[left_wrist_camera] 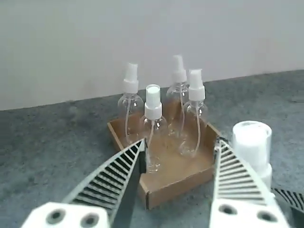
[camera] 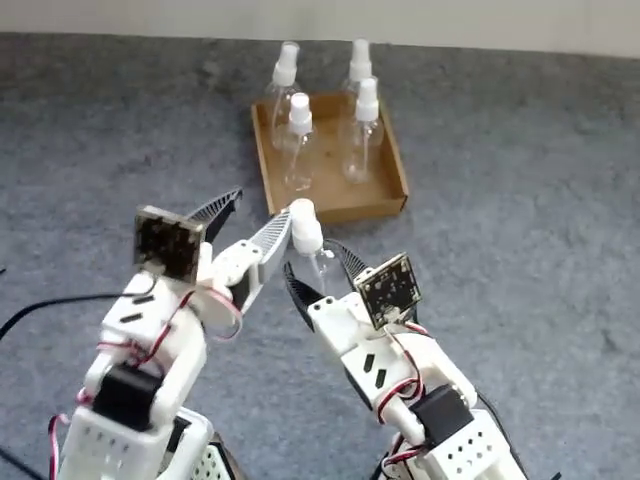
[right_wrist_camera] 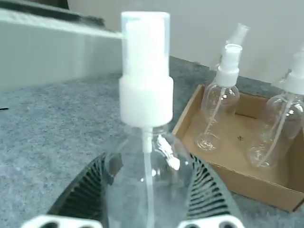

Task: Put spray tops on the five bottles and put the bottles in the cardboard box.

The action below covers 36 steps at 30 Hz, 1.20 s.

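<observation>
My right gripper (camera: 322, 265) is shut on a clear bottle (right_wrist_camera: 142, 180), held upright just in front of the cardboard box (camera: 385, 205). A white spray top (camera: 305, 225) sits on this bottle's neck. My left gripper (camera: 262, 205) is open beside it, with one white finger (left_wrist_camera: 235, 175) next to the spray top (left_wrist_camera: 251, 142) and nothing between the fingers. Several other clear bottles with spray tops stand upright in the box (left_wrist_camera: 175, 183): two toward the front (camera: 299, 145) (camera: 362, 135) and two at the back (camera: 285, 75) (camera: 358, 65).
Grey carpet-like cloth (camera: 520, 250) covers the table on all sides of the box. A black cable (camera: 40, 305) lies at the left edge. A pale wall (left_wrist_camera: 142, 38) rises behind the box.
</observation>
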Tool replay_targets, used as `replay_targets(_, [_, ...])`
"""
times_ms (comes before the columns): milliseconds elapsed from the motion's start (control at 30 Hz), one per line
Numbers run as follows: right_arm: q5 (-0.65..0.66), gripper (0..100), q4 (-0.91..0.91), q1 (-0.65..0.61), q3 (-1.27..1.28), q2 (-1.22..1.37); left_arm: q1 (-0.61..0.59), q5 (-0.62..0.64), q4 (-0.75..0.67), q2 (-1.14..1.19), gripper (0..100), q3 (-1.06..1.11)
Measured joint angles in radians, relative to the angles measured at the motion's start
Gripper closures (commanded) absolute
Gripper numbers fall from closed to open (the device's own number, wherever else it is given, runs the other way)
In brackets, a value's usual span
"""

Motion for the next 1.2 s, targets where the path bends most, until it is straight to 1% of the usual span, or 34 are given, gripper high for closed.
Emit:
replay_targets(67, [0.000, 99.5, 0.002, 0.046, -0.023, 0.002, -0.002, 0.000, 0.086, -0.083, 82, -0.020])
replay_targets(133, [0.000, 99.5, 0.029, 0.097, -0.089, 0.032, -0.014, -0.032, 0.181, -0.170, 82, -0.023])
replay_targets(200, [0.000, 99.5, 0.060, 0.120, -0.180, 0.100, -0.032, -0.112, 0.264, -0.238, 82, -0.005])
replay_targets(267, [0.000, 99.5, 0.075, 0.121, -0.279, 0.193, -0.032, -0.189, 0.304, -0.272, 82, 0.044])
replay_targets(400, [0.000, 99.5, 0.075, 0.127, -0.488, 0.428, -0.034, -0.262, 0.316, -0.270, 82, 0.175])
replay_targets(500, [-0.005, 99.5, 0.075, 0.124, -0.629, 0.603, -0.026, -0.275, 0.316, -0.281, 82, 0.235])
replay_targets(567, [-0.026, 99.5, 0.075, 0.114, -0.704, 0.712, 0.008, -0.278, 0.318, -0.284, 81, 0.239])
replay_targets(667, [-0.080, 99.5, 0.075, 0.066, -0.778, 0.864, 0.058, -0.281, 0.321, -0.287, 74, 0.239])
replay_targets(733, [-0.117, 99.5, 0.075, 0.035, -0.804, 0.936, 0.064, -0.281, 0.321, -0.287, 70, 0.239])
replay_targets(833, [-0.166, 99.5, 0.075, 0.017, -0.809, 0.985, 0.052, -0.281, 0.321, -0.287, 70, 0.239])
replay_targets(1000, [-0.186, 99.5, 0.081, 0.009, -0.810, 0.991, -0.002, -0.253, 0.321, -0.285, 70, 0.227])
replay_targets(1133, [-0.232, 99.5, 0.157, 0.009, -0.810, 0.991, 0.002, -0.249, 0.310, -0.287, 70, 0.219])
replay_targets(1200, [-0.244, 99.5, 0.195, 0.009, -0.810, 0.991, -0.002, -0.244, 0.288, -0.287, 73, 0.219])
